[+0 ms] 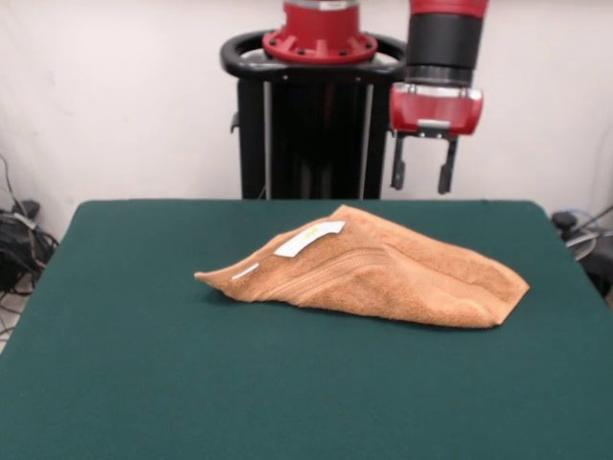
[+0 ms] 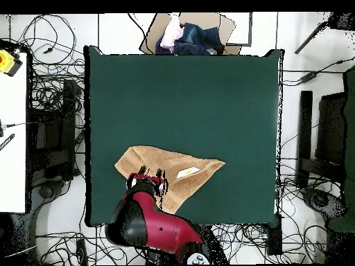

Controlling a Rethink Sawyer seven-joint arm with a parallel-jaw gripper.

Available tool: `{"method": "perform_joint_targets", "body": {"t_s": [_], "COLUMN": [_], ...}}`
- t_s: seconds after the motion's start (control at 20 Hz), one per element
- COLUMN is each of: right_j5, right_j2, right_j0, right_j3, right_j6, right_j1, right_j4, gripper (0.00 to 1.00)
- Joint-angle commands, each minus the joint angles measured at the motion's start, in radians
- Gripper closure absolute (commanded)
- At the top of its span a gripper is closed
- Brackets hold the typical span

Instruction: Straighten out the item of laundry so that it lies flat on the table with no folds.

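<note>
Front view: folded towel [image 1: 383, 273], long axis left-right.

Dark green felt surface [image 1: 115, 364] filling the lower frame in the front view. At centre, slightly right: one folded, rumpled orange-tan towel [image 1: 402, 278], white label [image 1: 308, 240] showing on top.

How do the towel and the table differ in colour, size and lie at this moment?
The towel is orange-tan; the table is dark green. The towel covers only a small patch, while the table is far wider. The towel lies folded over itself with a white label showing on top; the table top is flat. Both look like soft, matte fabric.
</note>
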Motion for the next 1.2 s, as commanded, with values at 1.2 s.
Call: {"method": "perform_joint_targets", "body": {"t_s": [1.2], "right_j5": [-0.134], "right_j2": [-0.069], "right_j0": [-0.155], "right_j3": [-0.056], "right_j6": [0.181], "right_j1": [0.263], "right_j4": [-0.301], "gripper": [0.00]}}
